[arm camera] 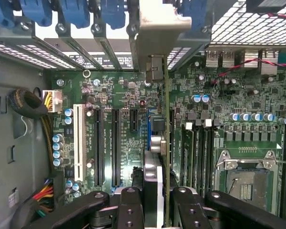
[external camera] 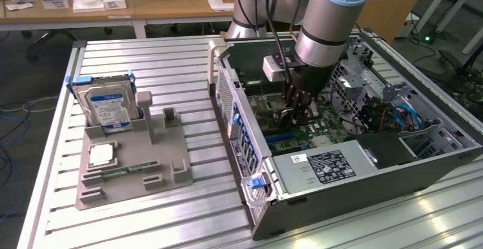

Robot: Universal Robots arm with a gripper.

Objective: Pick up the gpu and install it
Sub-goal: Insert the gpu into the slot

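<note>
Past the pick-up and into the install step, by the look of it: gripping the gpu (arm camera: 165, 143) edge-on in the claw (arm camera: 155, 210), clamped on both faces of the card, down inside the open computer case (external camera: 249, 147) on the table (external camera: 151, 62), close over the motherboard (arm camera: 128, 90), silvery bracket (arm camera: 157, 28) at the case's rear wall among the blue slot latches (arm camera: 76, 12). Cannot tell whether touching a slot yet. Seating likely calls for keeping the card upright, lining its lower edge with the blue expansion slot (arm camera: 150, 126) beneath, matching the bracket to its rear opening, and pressing evenly.
</note>
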